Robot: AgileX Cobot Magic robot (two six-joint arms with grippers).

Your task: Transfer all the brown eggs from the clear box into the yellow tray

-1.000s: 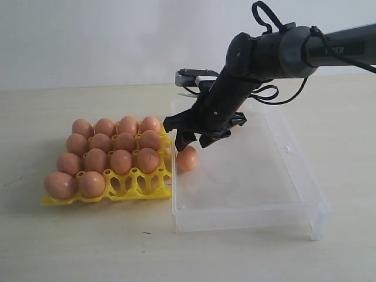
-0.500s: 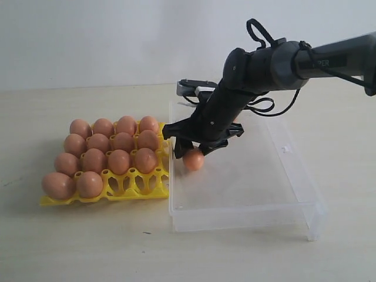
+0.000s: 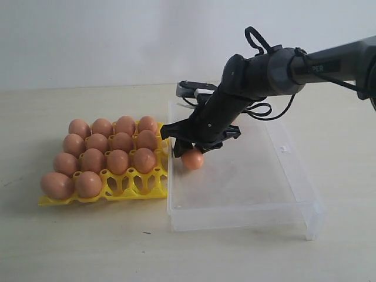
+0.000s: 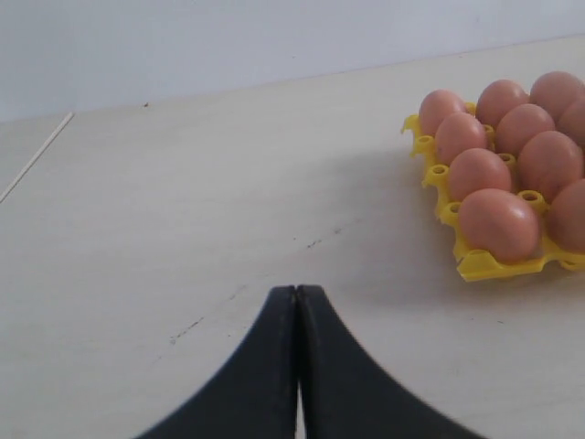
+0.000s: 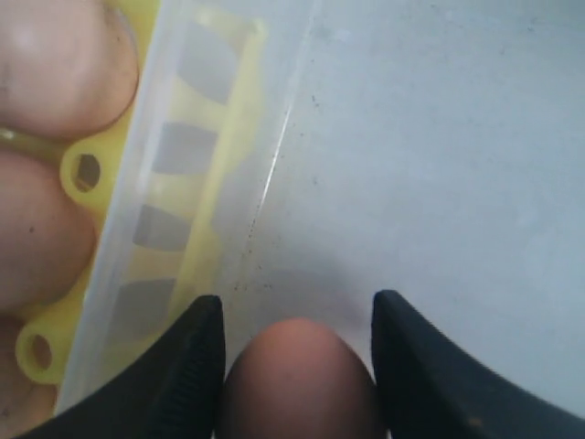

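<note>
One brown egg (image 3: 192,159) lies on the floor of the clear box (image 3: 252,176), close to the wall beside the yellow tray (image 3: 126,185). My right gripper (image 3: 192,151) reaches down over it, and its fingers press the egg (image 5: 297,380) from both sides. Several brown eggs (image 3: 111,147) fill most of the tray's cups; the two front cups nearest the box are bare. In the left wrist view my left gripper (image 4: 297,291) is shut on nothing, well above the table and apart from the tray (image 4: 475,265).
The box wall (image 5: 183,210) stands between the held egg and the tray's edge (image 5: 82,174). The right arm (image 3: 264,70) stretches in from the right, with cables looping above it. Another brown egg lies farther back in the box, mostly hidden behind the right gripper.
My right gripper has dropped onto the egg in the box and its fingers have closed in on it. The tray and box have shifted slightly left.
</note>
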